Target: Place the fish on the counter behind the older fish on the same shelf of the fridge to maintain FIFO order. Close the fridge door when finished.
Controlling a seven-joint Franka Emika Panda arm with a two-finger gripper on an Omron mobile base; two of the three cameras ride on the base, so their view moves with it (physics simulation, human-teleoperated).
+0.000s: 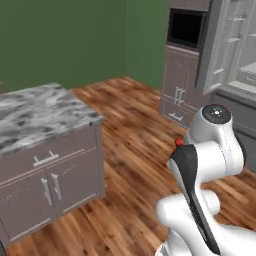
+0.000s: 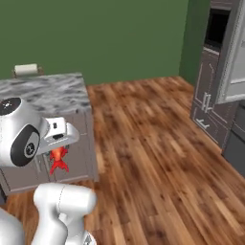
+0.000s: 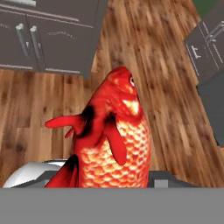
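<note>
The red-orange fish (image 3: 111,135) looms large in the hand view, head up, hanging over the wooden floor. In the right base view the fish (image 2: 59,159) dangles below my gripper (image 2: 58,149), which is shut on it, in front of the counter (image 2: 48,93). A red sliver of the fish (image 1: 178,142) peeks out beside the arm in the left base view. The marbled counter (image 1: 40,112) stands at the left. The fridge (image 1: 235,50) is at the far right with its door open, showing a pale shelf (image 1: 251,67). The older fish is out of view.
A black-fronted wall oven (image 1: 186,27) over mauve cabinets (image 1: 179,90) stands left of the fridge. Open wooden floor (image 2: 153,143) lies between counter and fridge. A white roll (image 2: 26,70) sits behind the counter. The grey fridge door (image 2: 234,57) juts in at the right edge.
</note>
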